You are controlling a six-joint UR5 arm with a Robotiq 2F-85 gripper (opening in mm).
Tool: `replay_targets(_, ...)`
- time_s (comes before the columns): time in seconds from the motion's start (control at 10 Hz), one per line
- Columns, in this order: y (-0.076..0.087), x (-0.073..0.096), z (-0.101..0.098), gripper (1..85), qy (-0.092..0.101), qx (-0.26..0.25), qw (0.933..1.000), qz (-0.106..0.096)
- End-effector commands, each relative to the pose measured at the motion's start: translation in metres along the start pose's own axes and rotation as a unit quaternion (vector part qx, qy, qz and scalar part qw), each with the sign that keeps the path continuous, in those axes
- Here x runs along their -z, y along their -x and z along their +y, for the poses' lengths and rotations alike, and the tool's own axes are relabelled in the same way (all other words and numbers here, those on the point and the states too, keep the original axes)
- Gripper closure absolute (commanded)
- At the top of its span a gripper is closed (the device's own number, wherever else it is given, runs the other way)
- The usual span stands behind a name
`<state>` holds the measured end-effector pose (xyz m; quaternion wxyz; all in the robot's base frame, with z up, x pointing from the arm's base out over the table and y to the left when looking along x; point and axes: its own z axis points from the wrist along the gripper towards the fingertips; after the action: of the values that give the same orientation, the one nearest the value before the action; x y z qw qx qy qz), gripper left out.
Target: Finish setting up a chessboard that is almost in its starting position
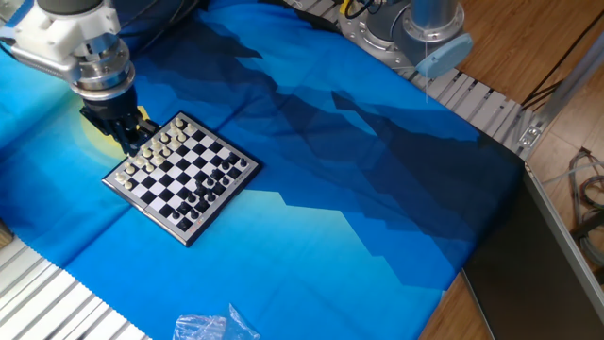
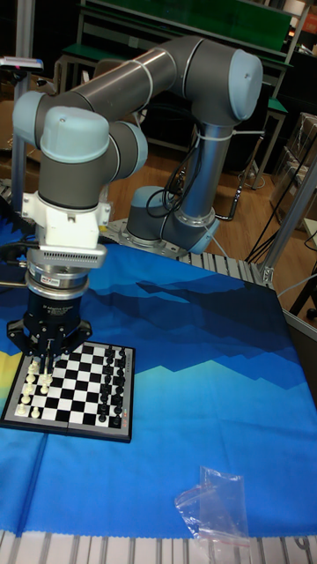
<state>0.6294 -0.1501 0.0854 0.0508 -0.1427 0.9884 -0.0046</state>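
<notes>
Currently our black two-finger gripper [image 2: 44, 359] hangs over the cream-piece edge of the small square black-and-white chequered chessboard [image 1: 181, 176], at the board's 10 o'clock corner in the fixed view. Fingers look nearly closed; we can't tell if a piece sits between them, too small. Board lies on the blue printed cloth [image 1: 359, 189]. Clear crumpled plastic bag [image 2: 214, 510] at the cloth's 6 o'clock edge.

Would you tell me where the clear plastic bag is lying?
In the fixed view, the plastic bag lies at the cloth's near edge, below the chessboard.
</notes>
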Motion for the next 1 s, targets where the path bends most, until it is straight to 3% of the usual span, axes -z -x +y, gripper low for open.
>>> replay_targets(0.0, 0.009, -0.005, 0.002, 84.7, 0.005, -0.002, 1.0000, -0.008)
replay_targets(0.3, 0.008, -0.006, 0.000, 84.7, 0.001, -0.005, 1.0000, -0.007)
replay_targets(0.6, -0.012, -0.005, 0.001, 84.7, 0.003, -0.013, 0.9994, 0.031)
replay_targets(0.7, -0.018, -0.005, -0.004, 84.7, -0.006, -0.012, 0.9990, 0.043)
replay_targets(0.9, -0.024, -0.004, -0.005, 84.7, -0.009, -0.008, 0.9985, 0.054)
